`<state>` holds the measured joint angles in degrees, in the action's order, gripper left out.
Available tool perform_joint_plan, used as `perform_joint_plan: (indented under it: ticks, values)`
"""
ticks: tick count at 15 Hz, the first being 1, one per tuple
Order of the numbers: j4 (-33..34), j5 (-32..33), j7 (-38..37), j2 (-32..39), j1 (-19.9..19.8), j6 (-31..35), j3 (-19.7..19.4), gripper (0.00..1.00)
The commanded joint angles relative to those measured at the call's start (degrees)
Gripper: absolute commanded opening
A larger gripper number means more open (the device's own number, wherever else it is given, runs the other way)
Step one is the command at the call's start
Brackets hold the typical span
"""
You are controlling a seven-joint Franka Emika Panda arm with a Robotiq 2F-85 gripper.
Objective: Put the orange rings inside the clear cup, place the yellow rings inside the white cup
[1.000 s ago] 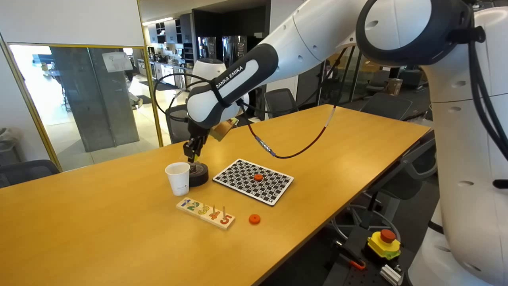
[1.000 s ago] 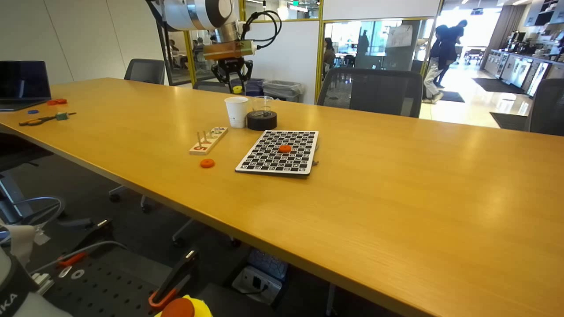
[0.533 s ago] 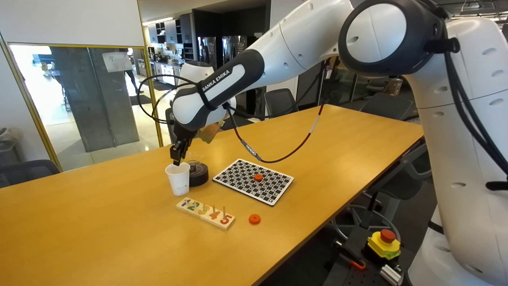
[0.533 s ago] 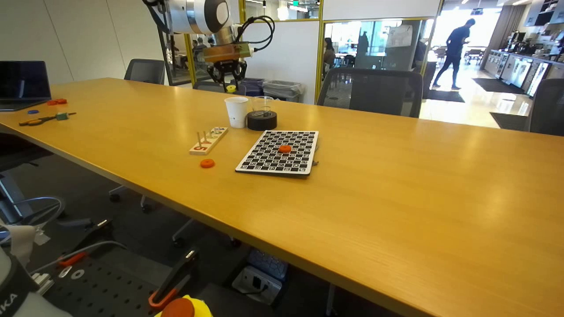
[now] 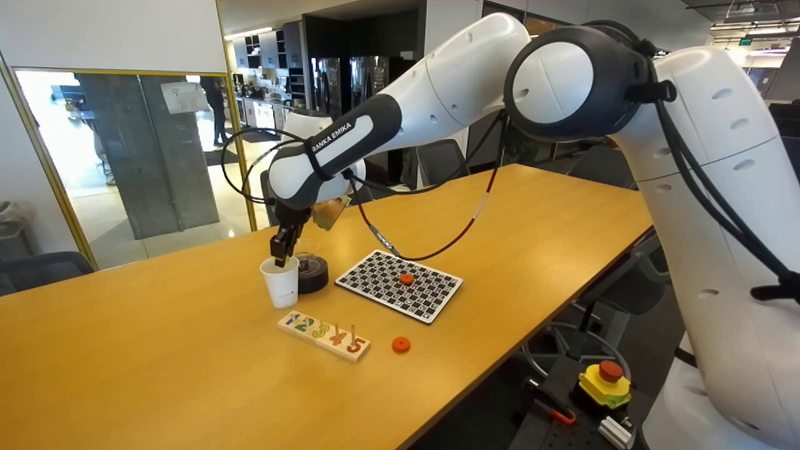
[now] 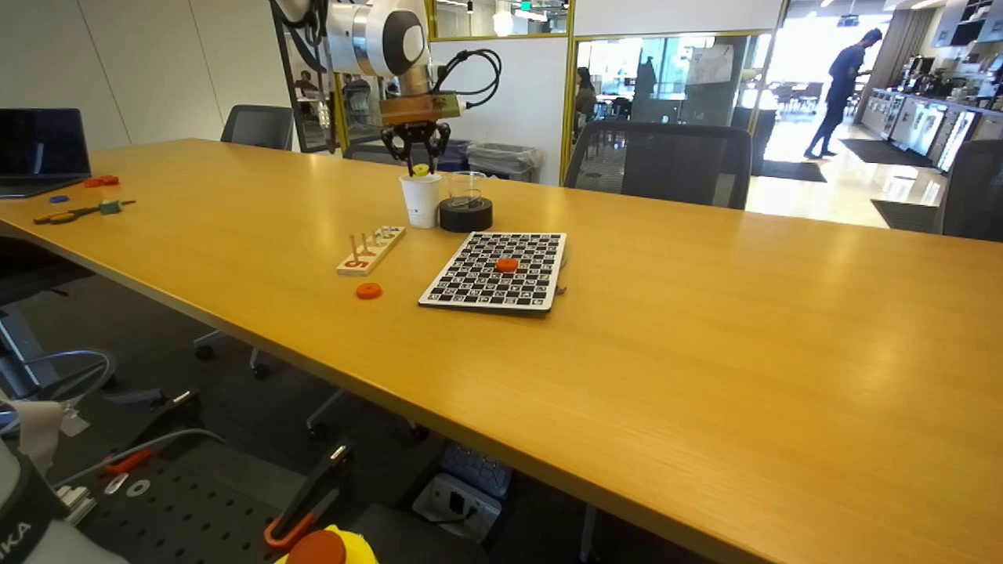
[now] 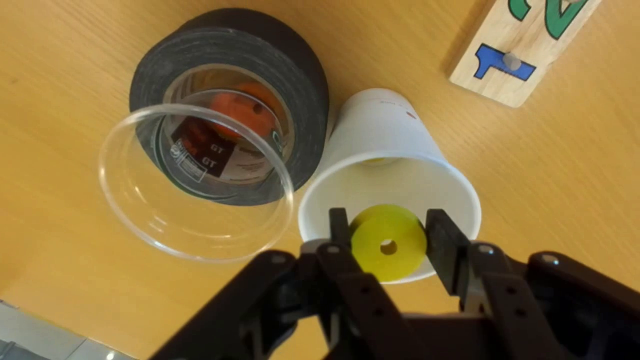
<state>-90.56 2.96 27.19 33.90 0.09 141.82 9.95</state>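
Low centre in the wrist view, the pincer (image 7: 389, 231) pinches a yellow ring (image 7: 371, 246), overlapping the mouth of the white cup (image 7: 382, 131), whose opening stretches up-frame; both exterior views put the pincer at that mouth, so release should drop the ring inside.

Office, long table (image 6: 705, 352), mesh chairs (image 6: 658, 164), laptop (image 6: 43, 145)
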Motion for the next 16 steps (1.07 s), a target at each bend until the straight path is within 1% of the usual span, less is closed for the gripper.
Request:
perform_joint_plan:
  ticks: [1,2,4,5,7,10,12,16]
  values:
    - [4.4,-1.6,2.2,1.9,-1.1,-4.9,1.0,0.73]
    - [4.6,-1.3,1.8,1.8,-1.0,-5.8,0.6,0.82]
    - [3.6,-1.1,0.8,0.4,-1.2,-6.6,-0.2,0.95]
    - [2.5,-0.6,-0.2,-0.6,-1.3,-6.3,-0.9,1.00]
    - [-0.2,-0.2,-3.4,-2.7,-1.6,-4.8,-3.0,1.00]
    - [-3.2,1.4,-10.7,-4.8,-1.0,-3.2,-7.4,1.00]
    - [-5.2,3.2,-16.3,-5.5,-0.5,-3.4,-10.6,1.00]
    - [-9.9,5.0,-26.9,-6.5,-0.3,-3.9,-14.9,1.00]
